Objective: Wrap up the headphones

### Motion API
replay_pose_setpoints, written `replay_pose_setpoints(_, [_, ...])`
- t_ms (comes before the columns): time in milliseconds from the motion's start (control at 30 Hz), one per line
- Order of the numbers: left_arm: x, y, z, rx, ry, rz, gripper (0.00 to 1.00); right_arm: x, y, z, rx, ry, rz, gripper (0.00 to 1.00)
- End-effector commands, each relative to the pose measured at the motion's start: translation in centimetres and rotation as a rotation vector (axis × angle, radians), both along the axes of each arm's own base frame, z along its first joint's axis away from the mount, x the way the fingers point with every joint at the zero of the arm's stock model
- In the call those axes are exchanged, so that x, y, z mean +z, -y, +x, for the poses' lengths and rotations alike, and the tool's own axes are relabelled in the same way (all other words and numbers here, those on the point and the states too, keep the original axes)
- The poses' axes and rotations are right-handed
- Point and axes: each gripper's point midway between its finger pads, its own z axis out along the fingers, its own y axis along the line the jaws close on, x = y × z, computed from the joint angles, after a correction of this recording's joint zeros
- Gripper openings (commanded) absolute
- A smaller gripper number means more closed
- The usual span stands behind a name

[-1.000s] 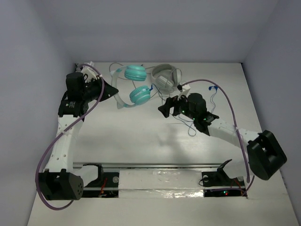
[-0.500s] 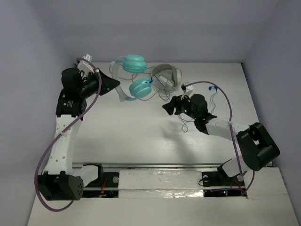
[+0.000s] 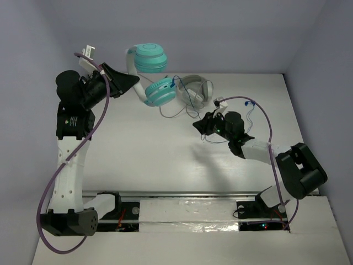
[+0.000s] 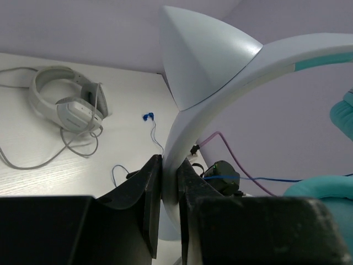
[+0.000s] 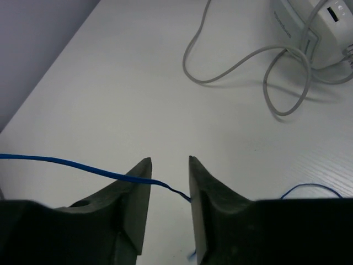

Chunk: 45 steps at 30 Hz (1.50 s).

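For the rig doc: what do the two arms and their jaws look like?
The left arm and right arm have white links, black joint housings and black bases. A purple cable loops along each. The left gripper and right gripper are black, with matte wedge-shaped jaws.

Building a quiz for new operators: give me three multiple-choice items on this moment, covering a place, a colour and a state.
1. Where are the grey headphones? A on the table; B in the air; C in a box.
2. What colour is the cable crossing the right gripper? A grey; B blue; C purple.
3. The left gripper is: A open; B shut on the headband of the teal headphones; C out of view.
Key: A, they rest flat on the tabletop; B, the right wrist view shows a blue strand; B, it clamps the headband.
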Motion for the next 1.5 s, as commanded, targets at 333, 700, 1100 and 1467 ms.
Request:
replay_pose_setpoints(333, [-0.7,-2.3,3.4,0.186,0.005,-0.020,0.00,1.1,-1.2,-0.3,-0.031,-0.081,0.015,0.00])
replay_pose_setpoints(700, [-8.3,-5.5,6.0,0.429,-0.122,-0.061,0.00,-3.3,0.0,-4.6,-0.201,-0.299,-0.220,0.00])
replay_pose_setpoints(1100, [-13.3,-6.8,3.0,0.705,-0.133,0.068,0.00,-1.8,-4.4,-14.1,-0.043,-0.286,-0.456,0.00])
replay_pose_setpoints(1467, [-19.9,-2.8,1.9,0.598,-0.219,0.326,0.00,6.5,-5.0,-17.0,0.048,-0.072,-0.626,0.00])
